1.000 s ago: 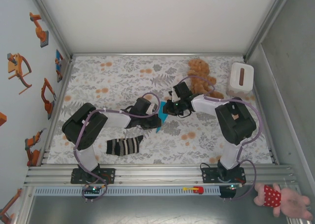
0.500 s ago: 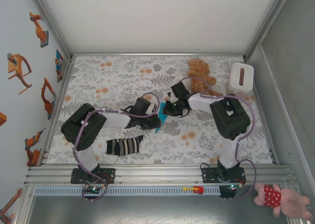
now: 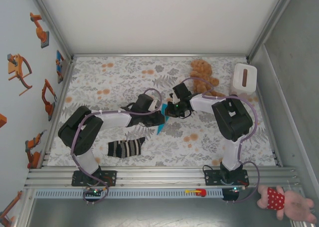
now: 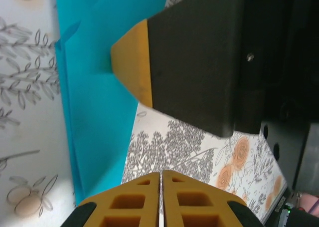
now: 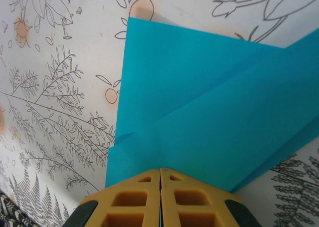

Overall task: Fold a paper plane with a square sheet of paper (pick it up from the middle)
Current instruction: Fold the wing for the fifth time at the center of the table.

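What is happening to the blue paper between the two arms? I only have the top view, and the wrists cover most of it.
Observer: In the right wrist view the paper is already folded, with layers overlapping along a slanted edge.
Operator: Are the right fingers open?
Observer: No. The right fingers are shut, with their tips at the paper's near edge. I cannot tell whether they pinch it.
Operator: And the left side?
Observer: The left fingers are slightly open. The left wrist view also shows a right fingertip touching the paper.
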`<state>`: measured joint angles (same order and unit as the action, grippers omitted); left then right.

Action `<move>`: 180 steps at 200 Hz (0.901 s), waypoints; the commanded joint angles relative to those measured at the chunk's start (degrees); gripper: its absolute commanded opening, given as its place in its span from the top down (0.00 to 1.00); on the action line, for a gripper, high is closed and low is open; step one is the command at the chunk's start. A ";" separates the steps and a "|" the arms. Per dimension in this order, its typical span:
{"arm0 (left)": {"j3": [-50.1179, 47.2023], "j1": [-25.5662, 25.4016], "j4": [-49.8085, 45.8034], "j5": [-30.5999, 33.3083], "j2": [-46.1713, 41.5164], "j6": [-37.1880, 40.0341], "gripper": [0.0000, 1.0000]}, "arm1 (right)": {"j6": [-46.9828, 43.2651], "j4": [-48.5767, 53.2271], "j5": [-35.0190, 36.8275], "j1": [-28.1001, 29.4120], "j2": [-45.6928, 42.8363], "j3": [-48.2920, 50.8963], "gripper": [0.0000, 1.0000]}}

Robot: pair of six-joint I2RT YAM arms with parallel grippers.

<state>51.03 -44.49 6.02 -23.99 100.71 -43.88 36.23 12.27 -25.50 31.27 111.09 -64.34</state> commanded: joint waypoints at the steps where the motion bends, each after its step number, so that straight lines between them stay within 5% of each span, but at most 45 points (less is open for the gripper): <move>1: 2.55 0.36 -1.04 0.22 2.92 -1.34 0.91 | 0.71 0.73 2.83 0.17 2.37 1.56 0.93; 180: -0.06 0.87 -5.49 4.81 6.67 -3.19 0.94 | 0.41 -2.59 -2.07 -0.66 -6.44 1.69 0.99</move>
<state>52.21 -43.79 4.27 -20.60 105.45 -46.72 35.07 11.16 -26.41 29.89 106.78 -64.12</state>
